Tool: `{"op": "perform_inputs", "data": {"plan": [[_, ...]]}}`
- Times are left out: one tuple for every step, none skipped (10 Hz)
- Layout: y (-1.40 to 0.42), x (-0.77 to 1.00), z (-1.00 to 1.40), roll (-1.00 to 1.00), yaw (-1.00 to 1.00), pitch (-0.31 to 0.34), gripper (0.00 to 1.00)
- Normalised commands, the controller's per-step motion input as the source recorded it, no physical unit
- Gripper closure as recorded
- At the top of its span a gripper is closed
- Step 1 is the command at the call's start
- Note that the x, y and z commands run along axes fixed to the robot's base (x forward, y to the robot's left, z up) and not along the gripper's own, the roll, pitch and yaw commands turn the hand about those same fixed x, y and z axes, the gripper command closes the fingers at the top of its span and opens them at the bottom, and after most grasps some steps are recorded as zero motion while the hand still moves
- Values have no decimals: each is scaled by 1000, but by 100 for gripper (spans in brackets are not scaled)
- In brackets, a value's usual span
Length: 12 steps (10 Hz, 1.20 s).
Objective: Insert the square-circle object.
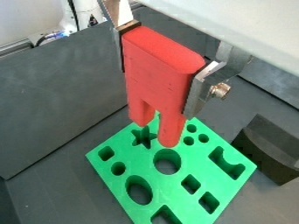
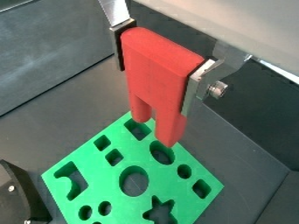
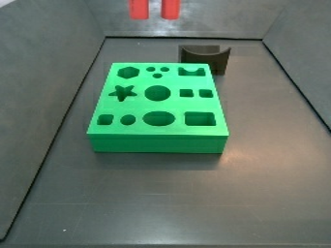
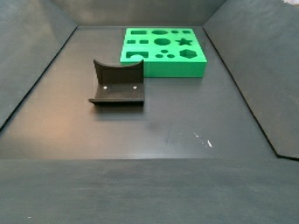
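Note:
My gripper (image 1: 160,63) is shut on a red two-pronged piece (image 1: 158,87), one prong squarish and one rounded: the square-circle object. Both wrist views show it (image 2: 158,87) clamped between the silver fingers (image 2: 119,48), prongs pointing down, held clear above the green board (image 1: 122,171). The board has several shaped holes (image 2: 100,179). In a side view only the red prongs (image 3: 154,9) show, high above the board's far edge (image 3: 155,138). The gripper is out of the side view that shows the board (image 4: 163,66) at the back.
The dark fixture (image 3: 203,58) stands on the floor beside the board's far corner; it also shows in a side view (image 4: 117,83) and in both wrist views (image 1: 271,144) (image 2: 17,199). Dark walls enclose the grey floor (image 3: 155,203).

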Motion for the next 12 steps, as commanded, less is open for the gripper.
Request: {"op": "perform_inputs", "data": {"plan": [[-6,0,-1000,49,0,0,100],[-40,0,-1000,9,0,0,100],[-49,0,-1000,4,0,0,100],[-60,0,-1000,3,0,0,100],[-66,0,-1000,3,0,0,100],[-74,0,-1000,0,0,0,100],[-83,0,-1000,0,0,0,100],[-100,0,-1000,0,0,0,100],[-280,0,-1000,0,0,0,100],[-146,0,-191,36,-26,46,100],[-223,-169,-249,69,-14,0,100],[-211,-443,-314,86,0,-77,100]]}}
